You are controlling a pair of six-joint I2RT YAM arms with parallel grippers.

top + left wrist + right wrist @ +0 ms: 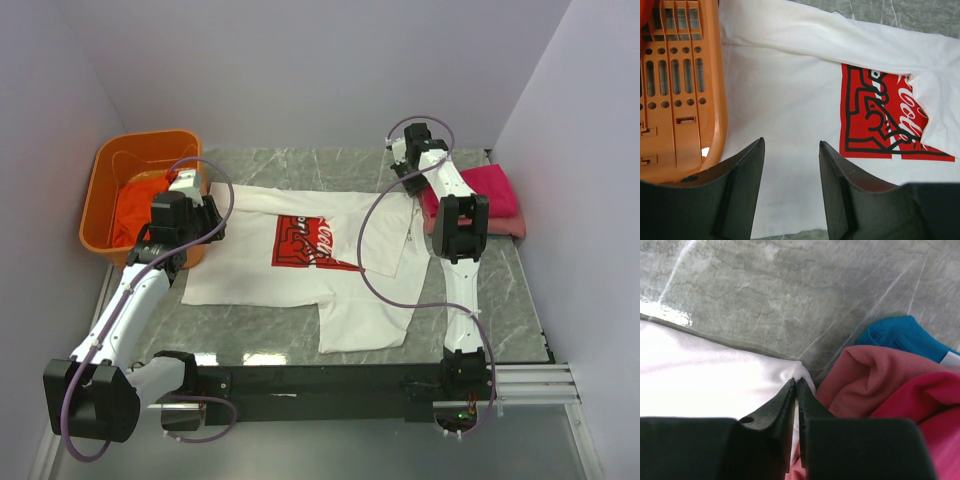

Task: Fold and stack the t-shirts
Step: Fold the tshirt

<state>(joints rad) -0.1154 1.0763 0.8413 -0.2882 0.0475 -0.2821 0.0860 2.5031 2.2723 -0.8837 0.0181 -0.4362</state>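
Here, at the far left of the table, we see the basket with the orange-red shirt lying crumpled inside it. The basket's right wall stands just beside the left edge of the white shirt.

The left gripper hovers over that left part of the white shirt, next to the basket. Its jaws are spread. Between them we see only flat white cloth, and nothing is gripped.

The white shirt lies spread across the middle of the table, front side up. Its print is near the centre. A flap of white cloth is folded over the right side of the print and hides part of the lettering. One lower portion of the shirt reaches toward the near edge of the table.

The right gripper is at the far right corner of the white shirt. Its jaws are pressed almost together, pinching the tip of that corner.

Just right of this corner, touching it, lies a pile of shirts. We see the pink shirt nearest the fingers, the magenta shirt beside it and the blue shirt behind, partly covered by the pink one.
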